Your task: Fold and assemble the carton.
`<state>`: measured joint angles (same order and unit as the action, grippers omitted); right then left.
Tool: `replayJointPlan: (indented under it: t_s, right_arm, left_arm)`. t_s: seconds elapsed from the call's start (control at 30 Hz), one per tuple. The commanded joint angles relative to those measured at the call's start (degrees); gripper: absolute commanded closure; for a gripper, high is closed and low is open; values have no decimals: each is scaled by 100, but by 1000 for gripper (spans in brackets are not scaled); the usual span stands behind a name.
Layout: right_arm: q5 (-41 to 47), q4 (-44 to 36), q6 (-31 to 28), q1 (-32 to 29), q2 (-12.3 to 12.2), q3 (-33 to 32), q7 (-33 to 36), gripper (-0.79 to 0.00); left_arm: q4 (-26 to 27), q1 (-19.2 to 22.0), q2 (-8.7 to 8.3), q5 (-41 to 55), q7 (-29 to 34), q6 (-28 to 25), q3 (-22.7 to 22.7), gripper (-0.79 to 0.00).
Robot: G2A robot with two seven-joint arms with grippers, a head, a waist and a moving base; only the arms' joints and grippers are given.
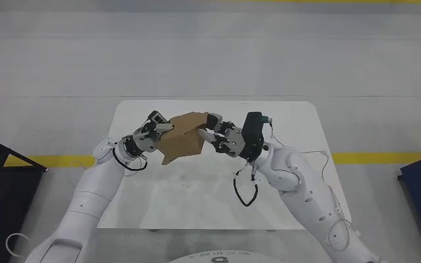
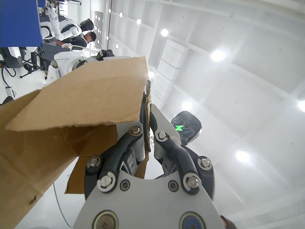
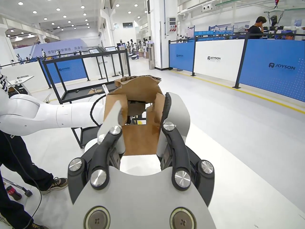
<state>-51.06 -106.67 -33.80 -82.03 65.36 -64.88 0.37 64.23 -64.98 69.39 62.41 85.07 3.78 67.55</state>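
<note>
You hold the brown carton [image 1: 184,135] over the white table [image 1: 197,197], between both arms. Your left gripper [image 2: 147,113] is pressed tight on a thin cardboard edge. Your right gripper [image 3: 143,103] is partly open, with the carton's open end between its fingers.

Brown cardboard carton [image 1: 184,136], partly folded, tilted, aloft

White table [image 1: 197,197], rounded corners — stands on grey floor [image 1: 210,52].
</note>
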Motion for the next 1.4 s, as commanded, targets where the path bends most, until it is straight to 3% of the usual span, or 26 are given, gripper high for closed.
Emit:
replayJointPlan:
  t_s: [0.0,0.57,0.73,0.8,1.03,1.2,1.37]
  right_arm:
    - [-18,20,15,10,7,36,10,-252]
    - [-98,182,174,244,86,346,177,-243]
    - [714,415,-55,372,113,366,303,-283]
    - [969,461,-120,427,113,322,388,-225]
    - [1504,511,-294,488,115,294,623,-252]
    - [1833,586,-258,561,129,282,719,-212]
    - [1960,681,-51,628,141,177,665,-268]
  left_arm:
    - [8,1,0,17,-3,18,13,0]
    - [-29,45,10,18,34,85,27,0]
    - [-72,64,15,34,46,76,38,0]
    - [-95,67,16,52,41,57,55,0]
    - [-134,84,20,45,55,45,69,0]
    - [-169,108,22,29,52,58,76,0]
    - [-198,140,24,35,65,61,94,0]
